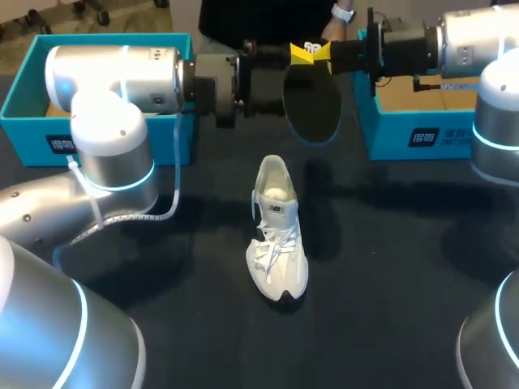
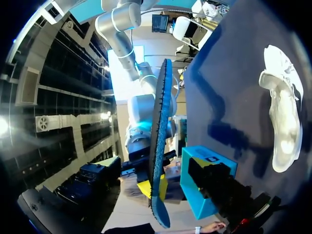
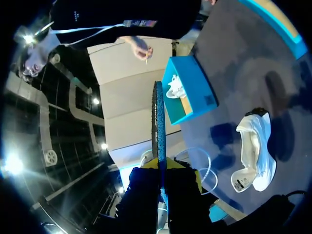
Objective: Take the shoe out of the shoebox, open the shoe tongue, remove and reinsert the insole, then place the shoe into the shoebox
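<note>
A white shoe [image 1: 278, 231] lies on the black table near its middle, toe toward me; it also shows in the wrist views [image 2: 282, 112] [image 3: 256, 151]. Its dark insole [image 1: 312, 109] hangs in the air above the table's far side. My right gripper [image 1: 310, 53] is shut on the insole's top end, and the insole [image 3: 158, 122] runs edge-on out from between its yellow tips [image 3: 161, 165]. My left gripper [image 1: 280, 79] stands open just left of the insole, its black fingers one above the other. Seen from the left wrist, the insole [image 2: 158, 146] is edge-on ahead.
A blue shoebox [image 1: 24, 89] stands at the far left, mostly behind my left arm, with something white inside [image 3: 175, 87]. A second blue shoebox [image 1: 413, 134] stands at the far right under my right arm. Both arms stretch across the table's far side.
</note>
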Motion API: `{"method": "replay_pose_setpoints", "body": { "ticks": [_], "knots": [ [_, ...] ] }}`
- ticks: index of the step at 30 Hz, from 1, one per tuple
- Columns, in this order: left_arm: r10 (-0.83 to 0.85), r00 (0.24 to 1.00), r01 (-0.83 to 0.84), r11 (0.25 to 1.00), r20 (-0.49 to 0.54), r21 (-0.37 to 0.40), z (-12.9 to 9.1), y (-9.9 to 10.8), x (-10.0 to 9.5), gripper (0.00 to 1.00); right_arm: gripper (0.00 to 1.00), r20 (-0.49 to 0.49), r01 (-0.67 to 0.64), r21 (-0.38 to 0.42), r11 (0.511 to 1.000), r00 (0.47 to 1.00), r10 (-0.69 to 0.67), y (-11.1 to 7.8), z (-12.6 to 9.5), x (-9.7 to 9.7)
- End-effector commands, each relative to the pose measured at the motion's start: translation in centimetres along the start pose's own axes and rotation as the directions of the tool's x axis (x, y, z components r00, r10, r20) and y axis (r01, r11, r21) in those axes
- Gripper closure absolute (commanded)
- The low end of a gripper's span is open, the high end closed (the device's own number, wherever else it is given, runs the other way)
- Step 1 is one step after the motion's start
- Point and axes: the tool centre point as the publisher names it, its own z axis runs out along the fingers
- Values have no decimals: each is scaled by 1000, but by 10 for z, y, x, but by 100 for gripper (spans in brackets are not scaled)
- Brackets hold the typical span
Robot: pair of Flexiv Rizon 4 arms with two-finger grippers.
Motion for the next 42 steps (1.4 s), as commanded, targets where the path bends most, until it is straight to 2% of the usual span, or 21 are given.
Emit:
{"method": "replay_pose_setpoints", "body": {
  "ticks": [1, 4, 5, 6, 8, 9, 21, 22, 23, 28, 33, 38, 40, 42],
  "knots": [
    [3, 1000, -3, 1000, 8, 12, 6, 6, 6, 53, 100, -6, 1, 6, 1000, 1000, -1, 5, 10, -1],
    [17, 1000, -17, 1000, 8, 14, 6, 6, 7, 65, 100, -10, -2, 8, 1000, 1000, 2, 5, 13, -3],
    [17, 1000, -17, 1000, 8, 14, 6, 6, 7, 65, 100, -10, -2, 8, 1000, 1000, 2, 5, 13, -3],
    [6, 1000, -6, 1000, 15, 12, 5, 8, 8, 90, 100, -15, -6, 8, 1000, 1000, 6, 6, 15, -5],
    [8, 1000, -9, 1000, 15, 11, 4, 7, 8, 94, 100, -17, -8, 6, 1000, 1000, 8, 6, 15, -6],
    [10, 1000, -10, 1000, 15, 13, 4, 6, 9, 100, 100, -20, -10, 2, 1000, 1000, 10, 8, 14, -7],
    [4, 1000, -4, 1000, 29, 14, 0, -3, 11, 100, 100, -30, -11, -16, 1000, 999, 11, 10, 13, -8],
    [5, 999, -6, 1000, 32, 13, 0, -5, 11, 100, 71, -44, 8, -27, 1000, 999, -10, 9, 11, -7],
    [5, 999, -5, 1000, 34, 13, -1, -6, 11, 100, 0, -53, 21, -29, 999, 998, -23, 9, 9, -5],
    [17, 999, -18, 1000, 43, 17, -3, -14, 9, 100, 0, -88, 100, -34, 994, 991, -102, -1, -9, -6],
    [2, 999, -4, 999, 40, 46, -9, -23, 6, 100, 0, -83, 231, 40, 972, 970, -227, -16, -24, -4],
    [0, 999, -3, 998, 43, 59, -14, -26, 2, 100, 0, -76, 272, 100, 957, 961, -265, -35, -35, -7],
    [0, 999, -2, 998, 43, 60, -14, -26, 2, 100, 0, -79, 276, 104, 956, 960, -269, -36, -36, -7],
    [2, 999, -4, 998, 42, 59, -17, -25, -2, 100, 0, -82, 320, 134, 938, 947, -312, -49, -45, -10]
  ]
}}
